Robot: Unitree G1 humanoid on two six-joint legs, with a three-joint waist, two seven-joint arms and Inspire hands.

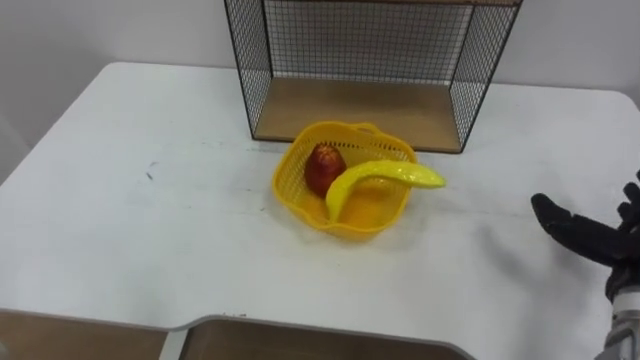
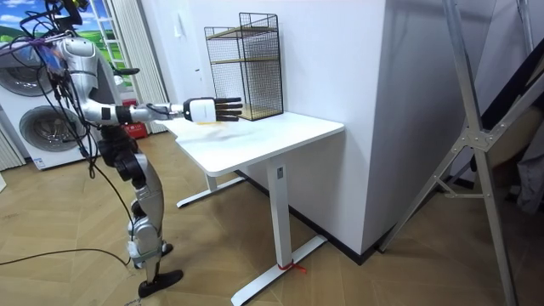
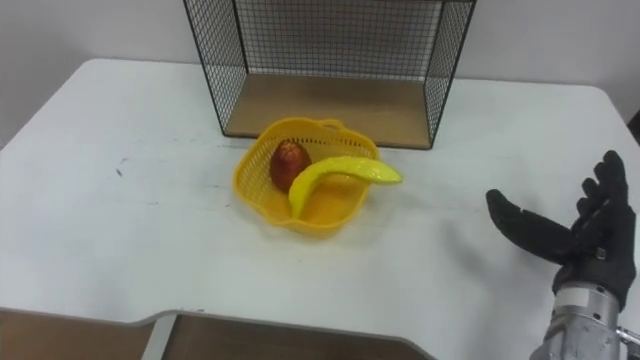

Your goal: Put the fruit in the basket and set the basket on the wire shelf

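The right hand [image 3: 590, 245] is black, on a ribbed silver-grey wrist. The room view shows a white forearm cuff, a silver-grey body, dark cables round the torso and black feet.

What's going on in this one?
The humanoid stands at a white table. A red fruit and a banana lie in the yellow basket, the banana's tip poking over the rim. The basket sits on the table just before the wire shelf, not on it yet. The robot's right hand is open over the table's right side, apart from the basket.
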